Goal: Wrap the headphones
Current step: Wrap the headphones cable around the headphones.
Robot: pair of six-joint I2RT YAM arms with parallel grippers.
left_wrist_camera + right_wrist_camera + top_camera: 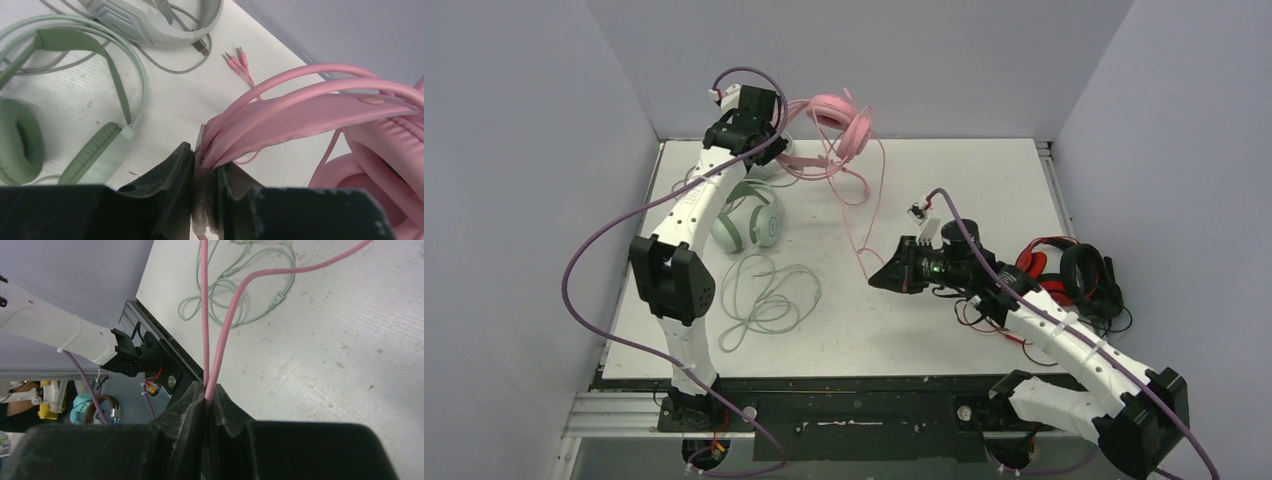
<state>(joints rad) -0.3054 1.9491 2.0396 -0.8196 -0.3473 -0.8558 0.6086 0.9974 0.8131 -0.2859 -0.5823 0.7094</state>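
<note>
- Top external: left gripper (pixel 762 128), far left, is clamped on the pink headset's (pixel 842 120) headband.
- Right gripper (pixel 882 280), mid-table, is closed on the pink cable (pixel 204 315).
- Mint headset (pixel 749 215) and grey headset (pixel 150 22) lie on the table (pixel 944 180), far left.

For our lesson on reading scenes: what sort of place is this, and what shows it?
Probably a robotics lab test cell: a white table walled in by plain grey panels, with a left arm and right arm mounted at its near edge.
</note>
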